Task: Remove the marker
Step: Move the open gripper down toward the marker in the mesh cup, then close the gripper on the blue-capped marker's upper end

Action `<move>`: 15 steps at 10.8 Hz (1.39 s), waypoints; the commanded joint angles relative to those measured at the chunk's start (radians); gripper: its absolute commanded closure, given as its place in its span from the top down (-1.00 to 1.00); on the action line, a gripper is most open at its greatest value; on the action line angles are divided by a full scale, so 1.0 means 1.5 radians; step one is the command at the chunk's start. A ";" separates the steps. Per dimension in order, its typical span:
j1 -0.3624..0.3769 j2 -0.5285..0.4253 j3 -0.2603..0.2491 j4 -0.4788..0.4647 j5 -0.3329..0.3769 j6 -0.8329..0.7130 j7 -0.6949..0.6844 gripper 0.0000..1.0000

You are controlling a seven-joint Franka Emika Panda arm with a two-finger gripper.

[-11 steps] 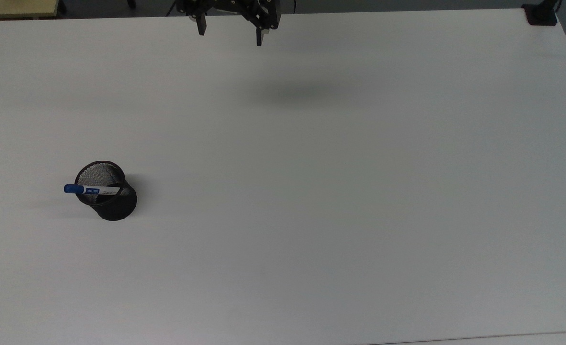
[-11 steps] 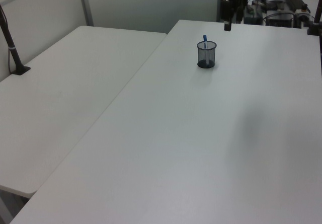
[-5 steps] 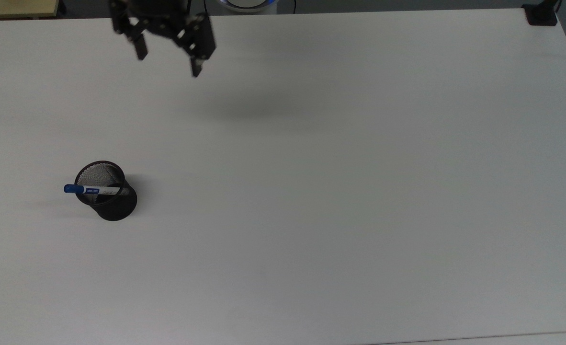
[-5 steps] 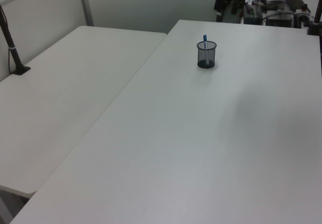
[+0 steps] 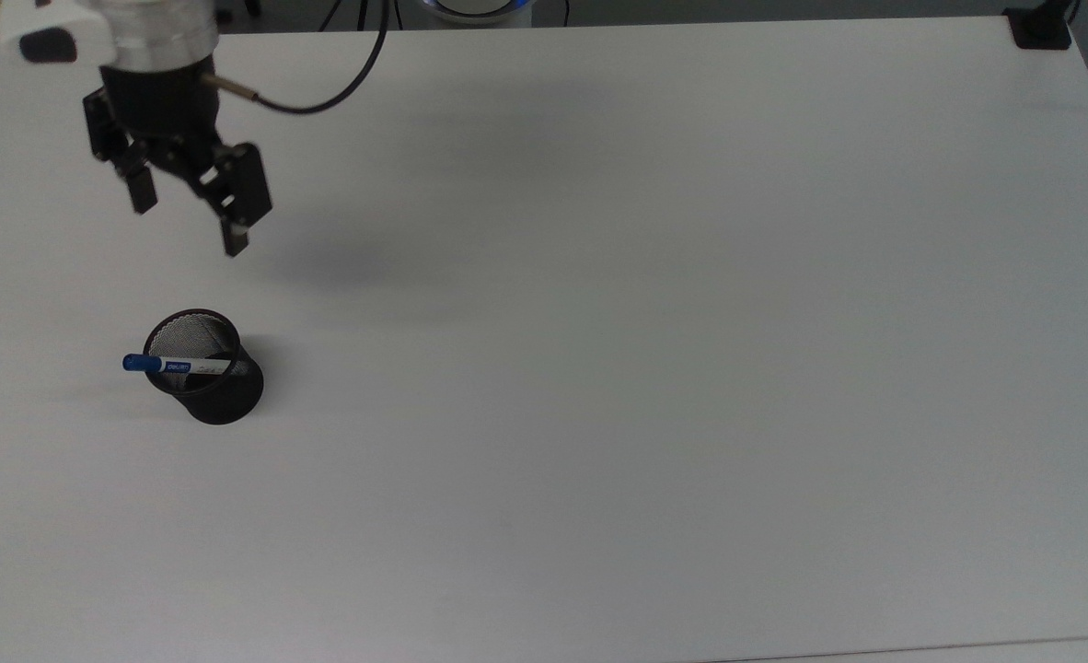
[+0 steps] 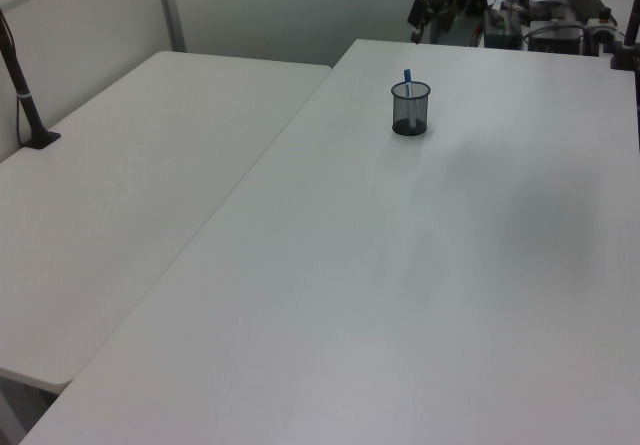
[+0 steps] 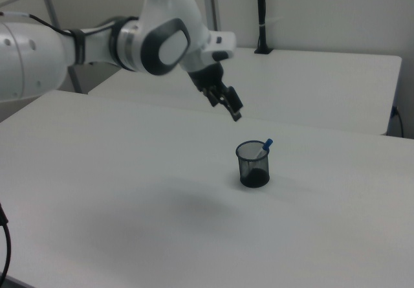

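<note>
black mesh cup [image 5: 205, 366] upright on white counter [image 5: 654, 387], second white counter [image 6: 130, 195] right alongside, black clamp post [image 6: 22, 85] on it

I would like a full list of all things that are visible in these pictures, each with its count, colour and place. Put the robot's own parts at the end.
marker: one, white with a blue cap, standing tilted in the mesh cup, cap end leaning over the rim toward the top view's left.
mesh cup: one, black, upright on the table, toward the top view's left.
table: one, white, carrying the cup.
second table: one, white, adjoining the first at the left view's left.
clamp post: one, black, on the second table's edge at the left view's left.
arm: one, white and grey, reaching in from the right view's left.
gripper: one, black, open, in the air above the table, apart from the cup.
</note>
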 commanded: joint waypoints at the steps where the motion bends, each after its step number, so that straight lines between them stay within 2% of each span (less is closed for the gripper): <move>1: -0.003 0.066 -0.027 0.000 -0.012 0.118 0.016 1.00; 3: -0.004 0.104 -0.036 0.000 -0.036 0.201 0.059 1.00; 7: -0.003 0.159 -0.047 0.000 -0.088 0.301 0.124 0.78; 10: -0.003 0.177 -0.050 0.000 -0.125 0.314 0.134 0.40; 12: -0.003 0.183 -0.050 0.000 -0.125 0.326 0.134 0.17; 15: -0.003 0.183 -0.050 -0.001 -0.124 0.334 0.134 -0.02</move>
